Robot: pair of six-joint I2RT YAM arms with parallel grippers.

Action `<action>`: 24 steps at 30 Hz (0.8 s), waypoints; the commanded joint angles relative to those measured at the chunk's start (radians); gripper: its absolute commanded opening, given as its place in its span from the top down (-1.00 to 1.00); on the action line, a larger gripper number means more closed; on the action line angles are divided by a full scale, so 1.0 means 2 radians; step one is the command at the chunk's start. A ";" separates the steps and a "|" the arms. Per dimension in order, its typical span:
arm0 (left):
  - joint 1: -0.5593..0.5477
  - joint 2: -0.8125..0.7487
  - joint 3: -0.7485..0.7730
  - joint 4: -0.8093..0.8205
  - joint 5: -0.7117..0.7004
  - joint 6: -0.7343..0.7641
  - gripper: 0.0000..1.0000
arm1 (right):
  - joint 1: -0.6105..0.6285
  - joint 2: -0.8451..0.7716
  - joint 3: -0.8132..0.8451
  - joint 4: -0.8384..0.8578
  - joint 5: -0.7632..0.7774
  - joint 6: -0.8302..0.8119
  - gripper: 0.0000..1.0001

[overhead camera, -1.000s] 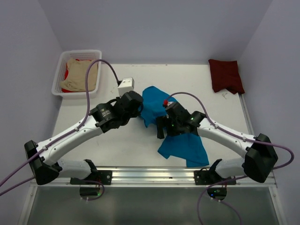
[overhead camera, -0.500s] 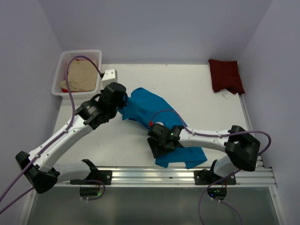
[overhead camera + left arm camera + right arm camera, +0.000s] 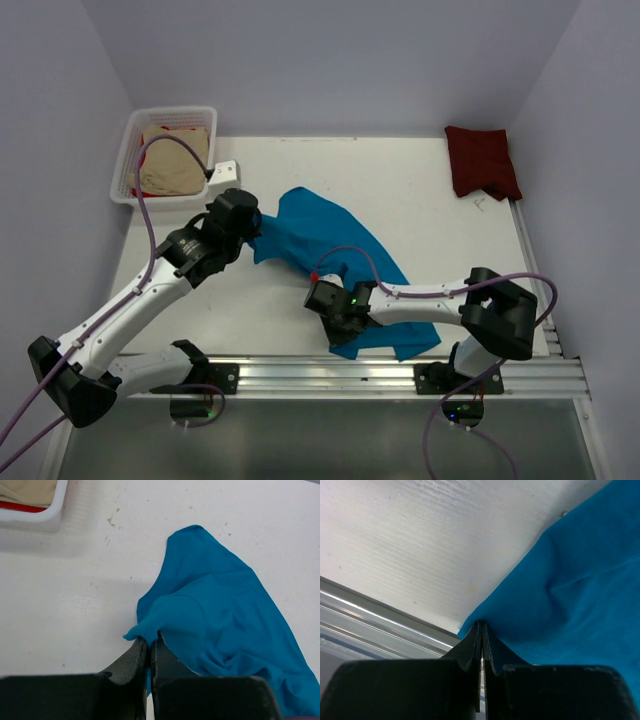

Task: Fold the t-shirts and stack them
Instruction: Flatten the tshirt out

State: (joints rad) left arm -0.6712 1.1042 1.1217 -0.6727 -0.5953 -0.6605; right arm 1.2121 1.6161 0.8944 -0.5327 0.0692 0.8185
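Note:
The teal-blue t-shirt lies stretched diagonally across the middle of the table. My left gripper is shut on its far-left corner; in the left wrist view the cloth bunches between the closed tips of that gripper. My right gripper is shut on the shirt's near-left hem, close to the table's front edge; the right wrist view shows the hem pinched in this gripper. A dark maroon t-shirt lies folded at the back right.
A white lattice basket stands at the back left, holding a beige shirt over a red one. An aluminium rail runs along the near edge, just below my right gripper. Walls close in the table on three sides.
My right gripper has moved toward the near edge and shut on the teal shirt's hem. My left gripper has pulled its corner leftward, spreading the shirt out.

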 commanded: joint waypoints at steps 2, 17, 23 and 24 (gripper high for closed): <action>0.010 -0.019 -0.022 0.034 -0.006 0.007 1.00 | 0.004 0.013 -0.023 0.016 0.037 0.013 1.00; 0.017 -0.016 -0.029 0.021 -0.009 0.004 1.00 | -0.020 -0.076 0.034 -0.092 0.149 -0.020 0.23; 0.017 -0.009 -0.026 0.020 -0.008 0.004 1.00 | -0.019 -0.056 0.007 -0.035 0.084 -0.010 0.01; 0.017 -0.008 -0.025 0.020 -0.008 0.004 1.00 | -0.018 -0.055 -0.002 -0.026 0.065 -0.002 0.05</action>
State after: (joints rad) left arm -0.6456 1.0843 1.0546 -0.6613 -0.5915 -0.6609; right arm 1.1694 1.4940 0.9237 -0.6449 0.2726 0.7898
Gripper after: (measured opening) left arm 0.026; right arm 0.489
